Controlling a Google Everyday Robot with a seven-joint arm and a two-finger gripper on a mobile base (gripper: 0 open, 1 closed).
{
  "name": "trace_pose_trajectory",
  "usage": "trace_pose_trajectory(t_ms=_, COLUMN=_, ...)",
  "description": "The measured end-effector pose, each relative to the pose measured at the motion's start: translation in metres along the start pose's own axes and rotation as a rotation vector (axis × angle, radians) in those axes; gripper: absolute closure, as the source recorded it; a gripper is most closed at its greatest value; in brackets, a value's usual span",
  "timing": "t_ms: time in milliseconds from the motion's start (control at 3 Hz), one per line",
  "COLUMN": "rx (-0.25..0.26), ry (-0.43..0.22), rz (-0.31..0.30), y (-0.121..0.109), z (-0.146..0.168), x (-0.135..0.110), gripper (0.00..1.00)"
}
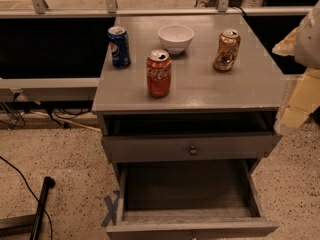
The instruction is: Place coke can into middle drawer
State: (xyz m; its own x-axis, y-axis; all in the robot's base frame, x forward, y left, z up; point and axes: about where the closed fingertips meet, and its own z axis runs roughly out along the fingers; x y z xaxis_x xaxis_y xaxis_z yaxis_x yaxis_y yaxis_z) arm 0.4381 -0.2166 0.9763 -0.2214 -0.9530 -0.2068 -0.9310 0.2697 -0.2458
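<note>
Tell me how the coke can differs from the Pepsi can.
The coke can is red and stands near the front of the cabinet top; the Pepsi can is blue and stands farther back, leftward. Both stand upright. The gripper is at the view's right edge, touching neither.

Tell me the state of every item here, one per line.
Coke can: upright on cabinet top, unheld.
Pepsi can: upright.
Gold can: upright.
Bowl: right way up.
Top drawer: closed.
Middle drawer: pulled open, empty.
Pincer: at right edge, clear of the cans.
</note>
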Motion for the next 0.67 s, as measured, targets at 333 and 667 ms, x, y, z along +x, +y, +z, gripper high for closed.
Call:
trace_pose_trajectory(t_ms=333, rx=0.000, ry=0.000, rz=0.000, y=0.000, z=0.000, x=0.000, gripper=0.00)
trace_pose_trajectory(t_ms=667, rx=0.039, ry=-0.098, rz=0.013, y=-0.019, z=0.021, x=-0.024, gripper=0.00)
